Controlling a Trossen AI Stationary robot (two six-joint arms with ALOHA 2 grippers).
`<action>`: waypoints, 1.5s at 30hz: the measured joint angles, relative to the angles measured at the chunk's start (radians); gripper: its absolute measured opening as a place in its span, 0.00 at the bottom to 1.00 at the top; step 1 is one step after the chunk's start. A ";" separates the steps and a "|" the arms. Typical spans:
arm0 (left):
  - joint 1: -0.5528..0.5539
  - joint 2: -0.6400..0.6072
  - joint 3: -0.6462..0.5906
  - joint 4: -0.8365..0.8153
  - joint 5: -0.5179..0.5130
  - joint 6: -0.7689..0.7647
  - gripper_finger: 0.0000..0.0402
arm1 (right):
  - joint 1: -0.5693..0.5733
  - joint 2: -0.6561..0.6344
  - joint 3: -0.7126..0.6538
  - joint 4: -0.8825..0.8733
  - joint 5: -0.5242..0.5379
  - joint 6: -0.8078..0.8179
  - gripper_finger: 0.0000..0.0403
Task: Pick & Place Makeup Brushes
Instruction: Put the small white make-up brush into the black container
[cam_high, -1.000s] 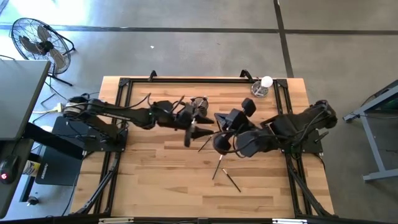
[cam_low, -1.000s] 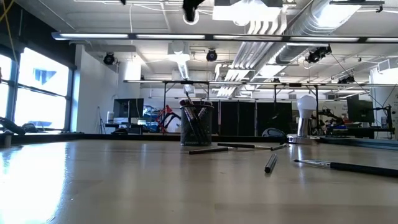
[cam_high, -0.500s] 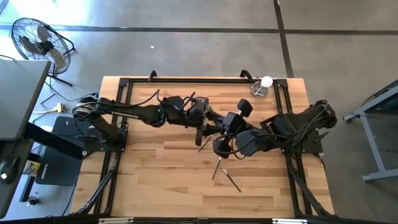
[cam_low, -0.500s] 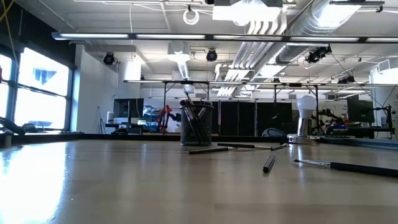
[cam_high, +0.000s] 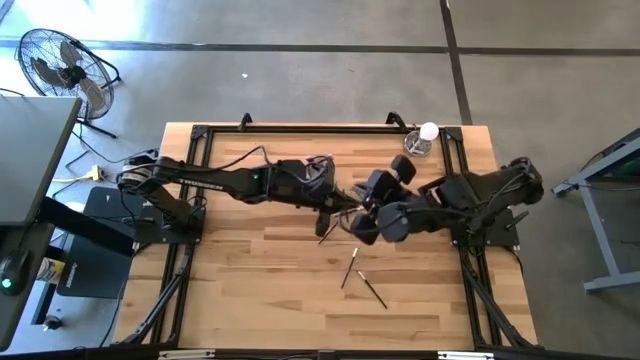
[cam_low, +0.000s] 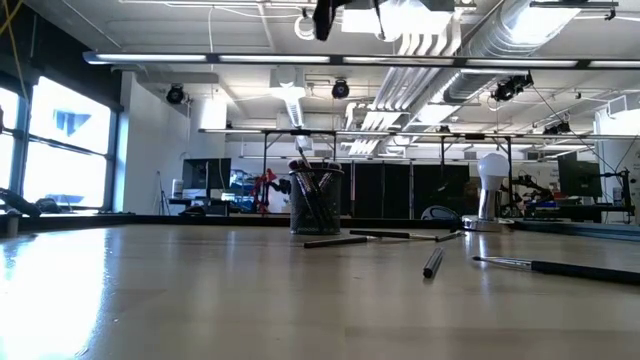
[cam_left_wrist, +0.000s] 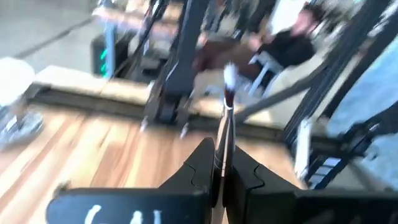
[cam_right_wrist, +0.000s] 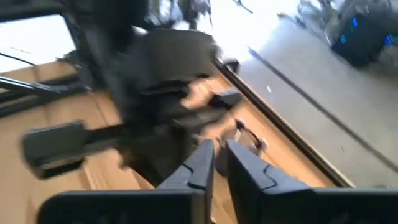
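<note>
Above the table's middle my left gripper (cam_high: 322, 208) is shut on a makeup brush (cam_left_wrist: 225, 118) with a reddish bristle tip (cam_left_wrist: 228, 76). My right gripper (cam_high: 356, 224) hovers close beside it on the right, its fingers (cam_right_wrist: 202, 163) slightly apart with nothing between them. Both are high above the tabletop. A black mesh cup (cam_low: 316, 200) holding several brushes stands behind them, partly under the left arm in the high view. Loose brushes (cam_high: 350, 268) (cam_high: 372, 290) (cam_low: 433, 262) lie flat on the wood. My left gripper pinches the brush's handle (cam_left_wrist: 222, 148) between its two fingers. The brush runs along the fingers and sticks out past their tips, bristle end forward. It is lifted clear of the table.
A clear glass with a white ball (cam_high: 420, 140) stands at the far right corner. More brushes (cam_low: 335, 241) (cam_low: 560, 268) lie in front of the cup. A black frame (cam_high: 300, 128) rims the table. The near half of the wood is bare apart from the loose brushes.
My left arm has stretched toward the table's right, bringing its gripper up to my right gripper. My right gripper has drawn back a little toward the far right. The brushes on the table and the cup have stayed put.
</note>
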 joint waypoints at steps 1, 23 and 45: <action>0.008 -0.003 0.000 -0.046 -0.019 0.003 0.02 | -0.003 -0.002 0.000 -0.036 -0.005 0.032 0.12; 0.484 -0.102 -0.237 0.074 0.357 0.229 0.01 | -0.021 -0.113 -0.577 -0.041 -0.098 0.733 0.30; 0.509 0.152 -0.340 0.280 0.241 0.302 0.34 | -0.078 -0.296 -0.850 0.437 -0.103 0.720 0.30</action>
